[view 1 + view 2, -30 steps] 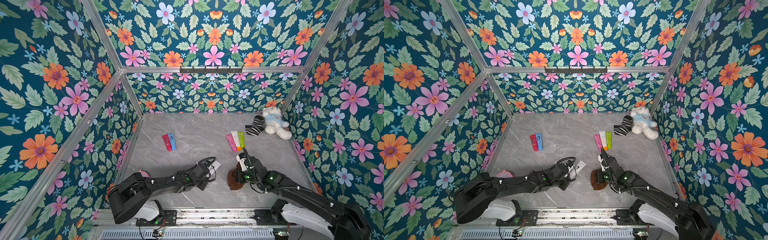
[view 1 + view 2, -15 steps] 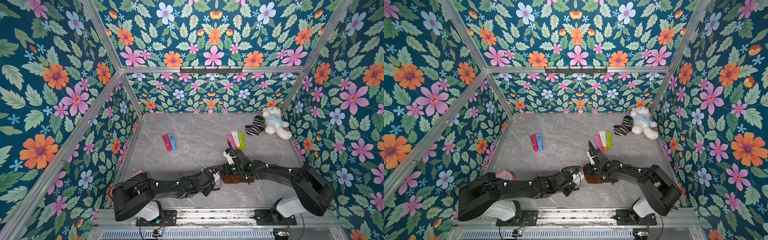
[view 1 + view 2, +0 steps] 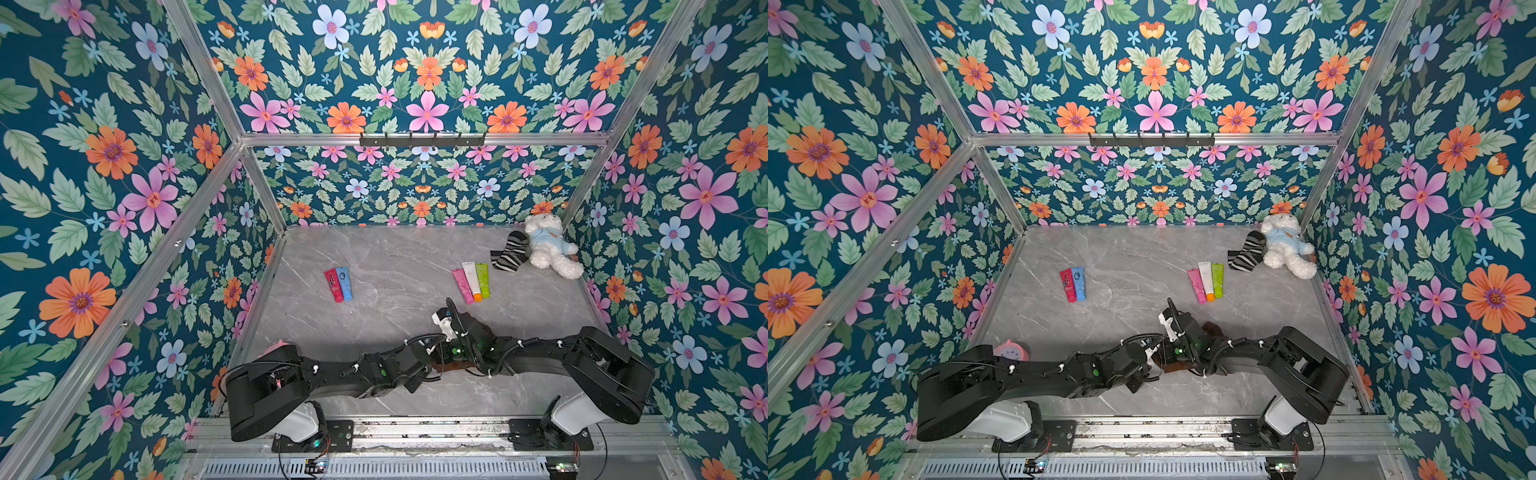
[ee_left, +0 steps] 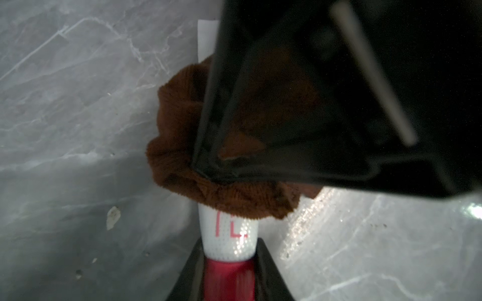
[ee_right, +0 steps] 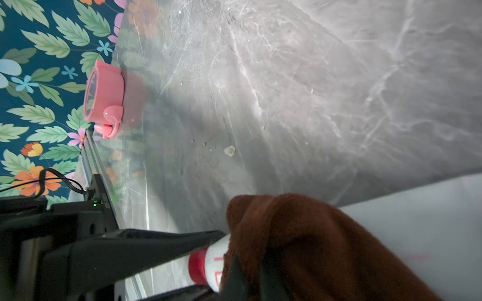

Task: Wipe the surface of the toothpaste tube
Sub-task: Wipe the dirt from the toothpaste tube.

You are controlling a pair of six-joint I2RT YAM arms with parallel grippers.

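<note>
within the last second the right arm has been swung in across the grey marble-patterned surface (image 3: 374,257) toward the left arm. the brown terry cloth (image 4: 182,146), which was held apart from the tube, has been brought onto it. wiping contact is thereby judged to have been made, so the rubbing stroke itself is the step in hand. only a middle stretch is covered, and the rest is judged still to be wiped.

the white toothpaste tube with a red cap (image 4: 229,234) is found near the front of the surface, between the two arms, and is hidden under them in both top views. it is gripped at the cap end by the left fingers (image 4: 271,278), which are closed one on each side of the red cap. the right fingers (image 5: 230,285) are closed on the cloth, which is bunched and draped across the tube's middle. the printed part next to the cap is left bare, and the flat crimped end is seen beyond the cloth. whether the tube is rested on the surface or held just above it cannot be told, as the wrist views are dim and close.
</note>
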